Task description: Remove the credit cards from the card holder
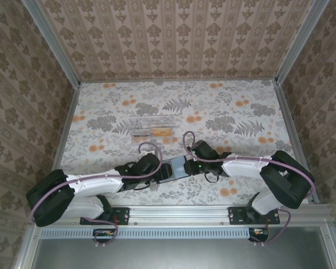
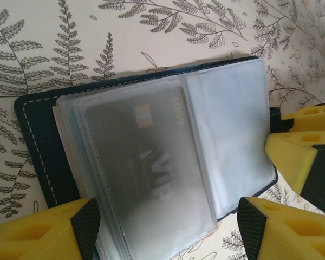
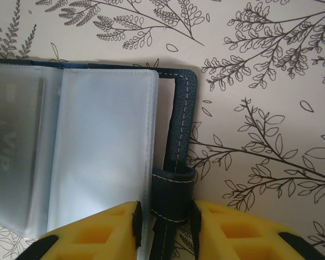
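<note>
The flowered worktop (image 1: pixel 224 106) carries two things. A clear box (image 1: pixel 151 128) lies about the middle of the worktop, well apart from the work and not a part of it.

The card holder (image 1: pixel 173 170) lies open and flat near the middle of the near edge, between the two arms, so that each arm can reach one end of it. Its navy cover (image 2: pixel 38 141) faces down and the inner side faces up.

The right pincer (image 3: pixel 163 222) is clenched on the card holder at the stitched strap loop (image 3: pixel 173 189) on the outer edge of the cover. This grasp probably pins the holder down, so that it does not slide when a card is pulled.

The left pincer (image 2: pixel 168 233) is released: its fingers stand wide, one on each side of the pack of frosted sleeves (image 2: pixel 227 135), and a gap shows at the right finger. It seems placed there to take the top sleeve or its card.

A grey card (image 2: pixel 151 162) sits inside the top sleeve, not yet drawn out. Whether the sleeves below hold more cards cannot be told.
</note>
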Available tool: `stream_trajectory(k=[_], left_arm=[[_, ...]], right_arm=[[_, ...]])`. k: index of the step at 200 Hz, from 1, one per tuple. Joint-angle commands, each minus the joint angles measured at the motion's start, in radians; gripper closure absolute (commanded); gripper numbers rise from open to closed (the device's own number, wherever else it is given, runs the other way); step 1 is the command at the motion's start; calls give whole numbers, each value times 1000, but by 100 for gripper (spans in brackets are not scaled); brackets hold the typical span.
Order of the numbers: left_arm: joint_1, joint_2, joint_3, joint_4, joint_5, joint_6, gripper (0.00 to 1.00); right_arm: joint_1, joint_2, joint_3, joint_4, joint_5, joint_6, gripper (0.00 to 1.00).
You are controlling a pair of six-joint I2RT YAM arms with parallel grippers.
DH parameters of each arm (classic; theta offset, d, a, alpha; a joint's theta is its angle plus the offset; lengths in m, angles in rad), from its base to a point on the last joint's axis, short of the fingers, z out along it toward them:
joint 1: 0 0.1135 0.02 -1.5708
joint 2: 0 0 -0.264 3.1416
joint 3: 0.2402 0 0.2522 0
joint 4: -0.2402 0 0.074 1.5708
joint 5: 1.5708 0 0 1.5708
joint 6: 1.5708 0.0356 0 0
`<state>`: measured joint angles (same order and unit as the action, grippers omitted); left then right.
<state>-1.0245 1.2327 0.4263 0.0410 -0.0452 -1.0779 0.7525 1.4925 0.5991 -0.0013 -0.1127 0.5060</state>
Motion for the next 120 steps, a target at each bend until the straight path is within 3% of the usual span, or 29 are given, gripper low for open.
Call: stream_trajectory(k=[1, 60, 120], left_arm=[[10, 15, 17, 24, 22, -4, 29], [10, 34, 21, 82, 55, 24, 29], [9, 66, 41, 128, 91, 47, 19]], right_arm=[[4, 15, -10, 1, -34, 23, 67], [4, 23, -12, 1, -35, 28, 66], [4, 37, -9, 3, -37, 32, 67]])
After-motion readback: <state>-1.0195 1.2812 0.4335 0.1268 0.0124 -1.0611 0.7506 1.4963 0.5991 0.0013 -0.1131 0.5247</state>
